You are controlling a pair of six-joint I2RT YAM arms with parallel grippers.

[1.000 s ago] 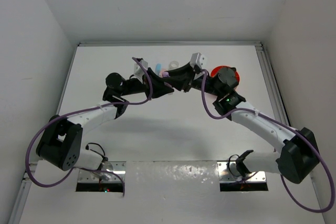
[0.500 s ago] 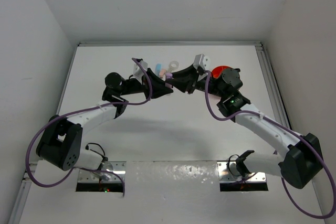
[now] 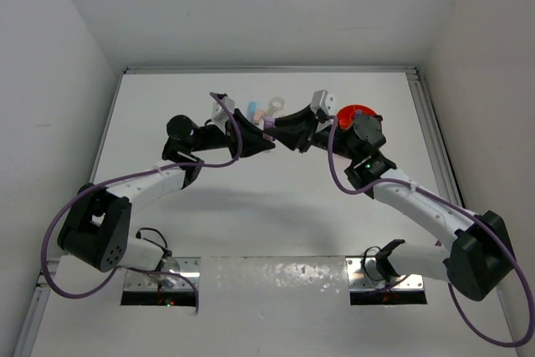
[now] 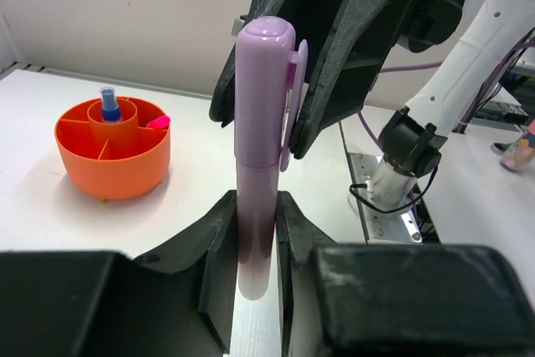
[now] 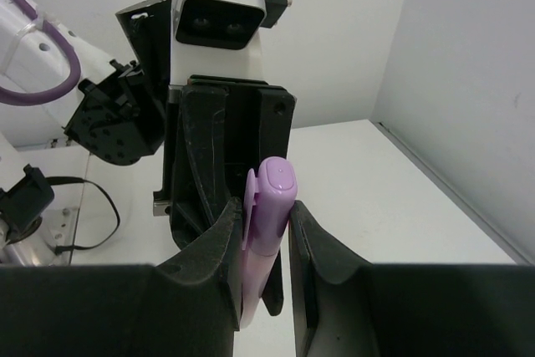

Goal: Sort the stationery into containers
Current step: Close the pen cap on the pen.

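- Since a second ago, your right arm's wrist has turned and slid slightly toward 5 o'clock in the top view, so more of the orange tub [image 3: 352, 113] shows at its far rim; your left arm has not shifted.
- Your left gripper [image 4: 255, 223] pinches the lower barrel of the lilac marker [image 4: 263, 123], one finger on each side.
- Your right gripper [image 5: 266, 215] pinches the same marker at its capped end, the clip facing 9 o'clock in the right wrist view.
- You have the marker above the table [image 3: 251, 206], bridging the two grippers at about 12 o'clock from the table's middle.
- From the marker, the tub sits at 3 o'clock in the top view.
- Inside the tub, a blue bottle [image 4: 109, 106] stands upright in the centre compartment, and a pink piece [image 4: 157, 123] lies in an outer one.
- Pastel pieces [image 3: 260, 111] and a clear ring [image 3: 276, 104] lie on the table at 12 o'clock from the marker.
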